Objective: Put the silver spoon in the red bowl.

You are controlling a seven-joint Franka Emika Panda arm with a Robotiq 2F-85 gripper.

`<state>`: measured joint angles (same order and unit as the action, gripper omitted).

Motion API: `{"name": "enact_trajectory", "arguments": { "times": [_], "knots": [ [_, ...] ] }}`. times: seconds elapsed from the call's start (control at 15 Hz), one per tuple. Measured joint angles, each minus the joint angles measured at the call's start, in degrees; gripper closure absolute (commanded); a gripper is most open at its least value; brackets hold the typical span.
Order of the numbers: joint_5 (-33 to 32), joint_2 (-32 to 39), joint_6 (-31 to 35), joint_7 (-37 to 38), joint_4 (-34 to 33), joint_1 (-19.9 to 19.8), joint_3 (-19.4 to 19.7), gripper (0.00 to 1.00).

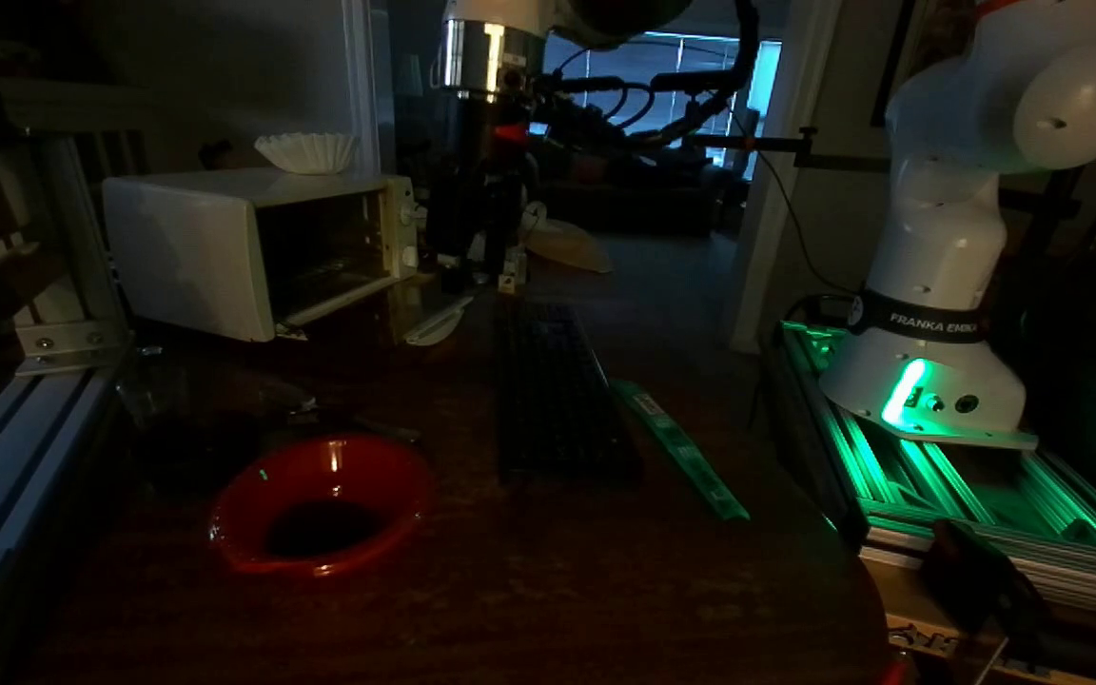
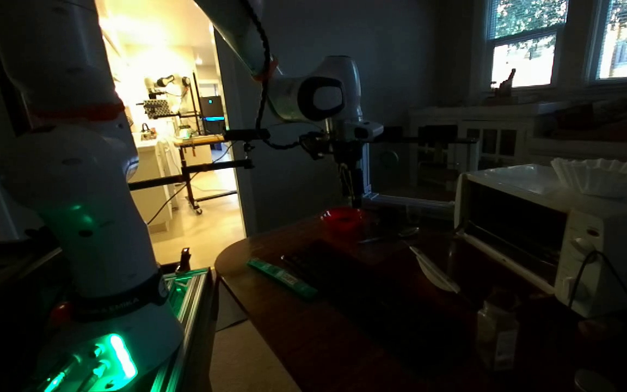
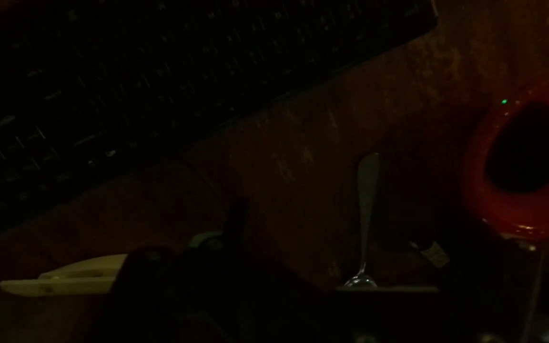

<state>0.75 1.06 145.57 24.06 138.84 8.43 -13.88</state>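
Between spoon (image 3: 366,200) and keyboard edge (image 3: 236,109) spreads brown tabletop (image 3: 298,157).

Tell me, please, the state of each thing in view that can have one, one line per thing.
Gripper: raised above the table; too dark to tell whether open or shut.
Red bowl: upright on the table.
Silver spoon: lying on the table, outside the bowl.
Toaster oven: apparently open.
White fluted liner: upright on the oven.
Robot base light: lit green.
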Motion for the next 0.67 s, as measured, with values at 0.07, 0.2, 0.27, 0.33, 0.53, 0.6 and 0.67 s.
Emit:
{"name": "enact_trajectory", "arguments": {
  "times": [0.07,0.2,0.27,0.33,0.53,0.6,0.67],
  "knots": [
    [-2.5,1.7,1.4,3.7,-0.7,0.2,0.3,0.00],
    [-9.0,4.6,3.5,11.9,-2.1,1.0,1.6,0.00],
    [-12.1,6.0,3.9,15.8,-2.9,1.8,2.5,0.00],
    [-14.9,7.3,3.9,19.6,-3.9,2.7,3.5,0.00],
    [-18.8,11.1,3.9,27.1,-7.2,5.9,5.6,0.00],
    [-19.0,12.4,3.9,28.3,-8.4,6.9,6.0,0.00],
    [-19.0,13.6,4.0,29.1,-9.5,7.8,6.2,0.00]
  ]
}}
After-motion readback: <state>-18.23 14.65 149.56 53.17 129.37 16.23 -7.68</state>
